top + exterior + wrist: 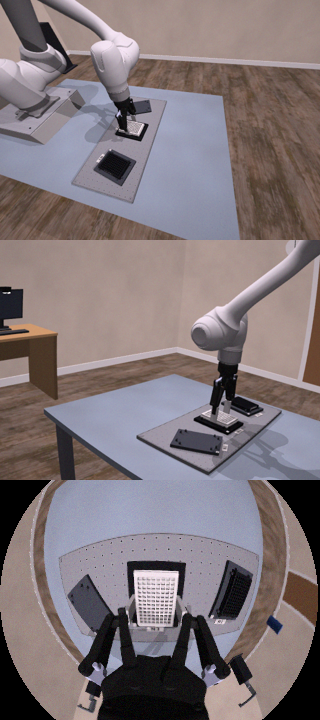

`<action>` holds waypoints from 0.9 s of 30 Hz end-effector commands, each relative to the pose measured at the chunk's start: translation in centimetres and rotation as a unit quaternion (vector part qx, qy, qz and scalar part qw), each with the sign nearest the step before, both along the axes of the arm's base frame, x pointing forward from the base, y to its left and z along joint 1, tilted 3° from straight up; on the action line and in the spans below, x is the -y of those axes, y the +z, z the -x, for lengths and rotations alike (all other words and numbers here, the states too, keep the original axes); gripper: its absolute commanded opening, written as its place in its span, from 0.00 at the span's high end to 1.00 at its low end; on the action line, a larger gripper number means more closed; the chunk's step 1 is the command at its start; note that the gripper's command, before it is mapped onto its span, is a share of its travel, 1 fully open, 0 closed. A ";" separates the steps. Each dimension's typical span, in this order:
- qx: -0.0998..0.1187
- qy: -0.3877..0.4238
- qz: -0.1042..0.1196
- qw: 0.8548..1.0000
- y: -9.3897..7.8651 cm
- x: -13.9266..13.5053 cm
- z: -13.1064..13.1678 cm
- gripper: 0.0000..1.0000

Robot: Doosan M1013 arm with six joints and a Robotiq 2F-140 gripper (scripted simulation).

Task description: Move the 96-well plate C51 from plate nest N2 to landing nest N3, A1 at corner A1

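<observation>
The white 96-well plate C51 (pixel 134 127) lies on the black plate nest N2 (pixel 131 134) in the middle of the grey deck. I see no gap between plate and nest. My gripper (pixel 123 129) stands upright over the plate's short end nearest the arm base. It is shut on that end, with one finger on each long side. The wrist view shows the plate (pixel 156 596) between the fingers. The empty landing nest N3 (pixel 196 441), dark with small locator pegs, lies beside N2. The black plate C15 (pixel 244 404) sits on nest N1 on the other side.
The grey deck plate (pixel 121 152) lies on a blue table top. The arm's base block (pixel 38 113) stands to the left of the deck. A wooden desk with a monitor (pixel 15 317) stands far off.
</observation>
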State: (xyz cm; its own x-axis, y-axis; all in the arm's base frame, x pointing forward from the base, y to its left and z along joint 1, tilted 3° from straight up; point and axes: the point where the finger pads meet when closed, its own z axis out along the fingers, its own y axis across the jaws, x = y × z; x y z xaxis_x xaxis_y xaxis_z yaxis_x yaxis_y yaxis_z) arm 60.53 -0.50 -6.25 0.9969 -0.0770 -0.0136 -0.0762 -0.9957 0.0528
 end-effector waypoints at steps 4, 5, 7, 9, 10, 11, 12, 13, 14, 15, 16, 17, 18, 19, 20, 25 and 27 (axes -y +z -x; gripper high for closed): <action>0.000 0.000 0.000 1.000 -0.3 0.0 0.0 1.00; 0.000 0.000 0.000 1.000 -0.3 0.0 0.0 1.00; 0.000 0.000 0.000 1.000 -0.4 0.0 0.0 1.00; 0.000 0.000 0.000 1.000 -0.4 0.0 0.0 1.00; 0.000 0.000 0.000 1.000 -0.5 0.0 0.0 1.00; 0.000 0.000 0.000 1.000 -0.5 0.0 0.0 1.00; 0.000 0.000 0.000 1.000 -0.5 0.0 0.0 1.00; 0.000 0.000 0.000 1.000 -0.5 0.0 0.0 1.00; 0.000 0.000 0.000 1.000 -0.5 0.0 0.0 1.00; 0.000 0.000 0.000 1.000 -0.5 0.0 0.0 1.00; 0.000 0.000 0.000 1.000 -0.5 0.0 0.0 1.00; 0.000 0.000 0.000 1.000 -0.5 0.0 0.0 1.00; 0.000 0.000 0.000 1.000 -0.5 0.0 0.0 1.00; 0.000 0.000 0.000 1.000 -0.5 0.0 0.0 1.00; 0.000 0.000 0.000 1.000 -0.5 0.0 0.0 1.00; 0.000 0.000 0.000 1.000 -0.5 0.0 0.0 1.00; 0.000 0.000 0.000 1.000 -0.5 0.0 0.0 1.00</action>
